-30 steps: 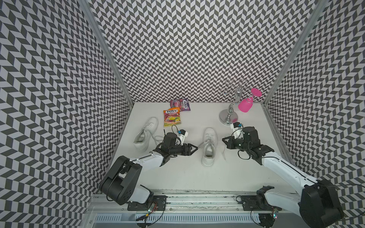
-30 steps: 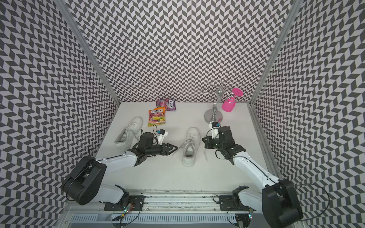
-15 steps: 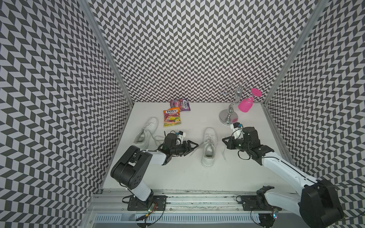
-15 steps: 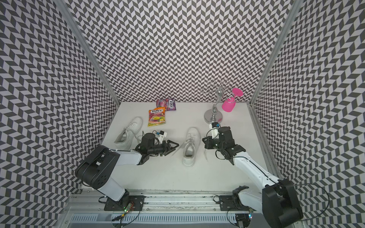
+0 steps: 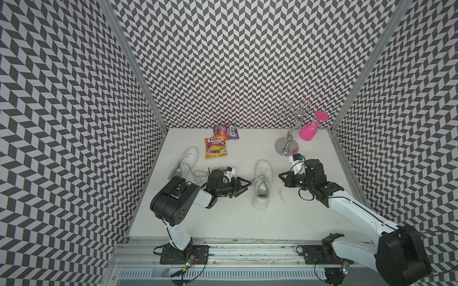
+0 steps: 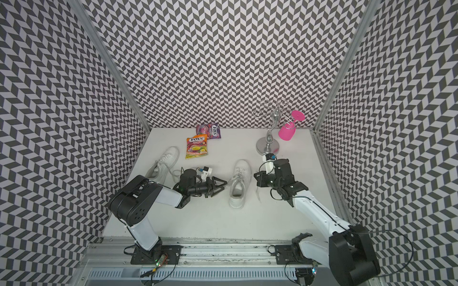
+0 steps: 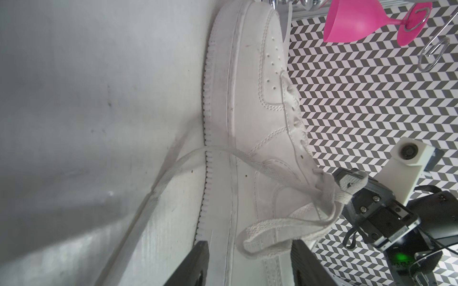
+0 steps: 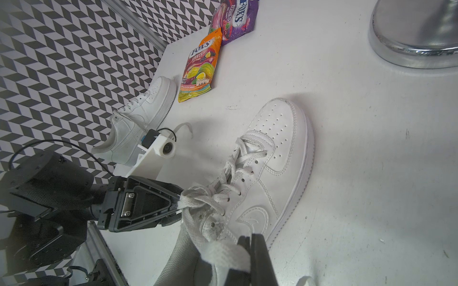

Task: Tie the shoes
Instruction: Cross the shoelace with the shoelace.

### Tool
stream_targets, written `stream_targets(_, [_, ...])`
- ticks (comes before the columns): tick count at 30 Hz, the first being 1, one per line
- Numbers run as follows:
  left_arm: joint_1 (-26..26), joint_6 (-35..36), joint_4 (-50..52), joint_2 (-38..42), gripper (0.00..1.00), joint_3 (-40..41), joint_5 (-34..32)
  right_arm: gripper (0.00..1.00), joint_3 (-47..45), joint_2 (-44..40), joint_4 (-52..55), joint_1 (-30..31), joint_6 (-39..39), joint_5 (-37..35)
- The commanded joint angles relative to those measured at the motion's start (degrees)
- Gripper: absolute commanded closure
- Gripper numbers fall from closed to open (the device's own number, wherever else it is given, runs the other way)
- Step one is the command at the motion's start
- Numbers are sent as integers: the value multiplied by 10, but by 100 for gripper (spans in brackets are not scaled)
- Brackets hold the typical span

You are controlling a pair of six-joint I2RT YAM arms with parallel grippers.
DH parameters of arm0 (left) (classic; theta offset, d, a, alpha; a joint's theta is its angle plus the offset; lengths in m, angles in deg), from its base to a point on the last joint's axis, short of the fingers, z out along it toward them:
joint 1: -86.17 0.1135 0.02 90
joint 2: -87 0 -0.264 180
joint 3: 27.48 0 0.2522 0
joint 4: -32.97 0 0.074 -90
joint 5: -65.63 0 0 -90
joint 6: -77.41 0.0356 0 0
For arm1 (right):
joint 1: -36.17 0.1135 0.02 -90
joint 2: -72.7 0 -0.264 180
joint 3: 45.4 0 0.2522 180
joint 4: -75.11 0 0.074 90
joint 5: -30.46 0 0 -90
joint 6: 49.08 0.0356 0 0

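Observation:
One white shoe stands mid-table, toe away from me; its mate lies near the left wall. In both top views my left gripper sits at the middle shoe's left side. In the left wrist view it is open, with a loop of white lace lying loose between its fingers. My right gripper hangs at the shoe's right side. It is shut on a flat strand of lace that runs from the top eyelets.
Two candy bags lie at the back. A silver stand holding a pink cup is at the back right, close behind my right wrist. A loose lace end trails on the table. Patterned walls enclose three sides.
My left arm has lowered the gripper and pushed it a little nearer the middle shoe, jaws narrowing around the lace loop. The right gripper has stayed put, still shut on its lace.

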Motion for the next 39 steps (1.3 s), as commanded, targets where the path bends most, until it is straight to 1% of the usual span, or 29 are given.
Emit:
stream_targets(1, [-6, -7, -34, -6, 47, 0, 7, 100, -7, -11, -29, -2, -2, 5])
stream_targets(6, [-10, -6, -35, -9, 55, -2, 9, 100, -6, -11, -29, -2, -2, 6])
stream_targets(12, [-9, 0, -32, -8, 68, -3, 8, 100, -6, -11, -29, -2, -1, 6])
stream_targets(15, [-9, 5, -29, -6, 76, -4, 8, 100, -6, -11, -29, -2, -3, 7])
stream_targets(18, [-10, 13, -19, 5, 83, -6, 7, 100, -6, -11, -28, -2, -2, 7])
stream_targets(20, [-12, 31, 6, 22, 87, -10, 2, 100, -6, -11, -29, -2, -3, 7])
stream_targets(23, [-16, 67, 67, 53, 89, -23, -15, 100, -5, -11, -29, -2, -5, 10])
stream_targets(29, [-40, 141, 210, 131, 90, -63, -71, 100, -4, -12, -33, -2, -6, 14])
stream_targets(33, [-71, 174, 282, 166, 90, -96, -103, 100, -3, -12, -34, -2, -6, 9])
stream_targets(36, [-100, 199, 335, 177, 90, -125, -131, 100, -2, -8, -34, -2, -7, 8])
stream_targets(39, [-122, 211, 364, 183, 90, -144, -150, 100, -2, -10, -32, -2, -9, 3])
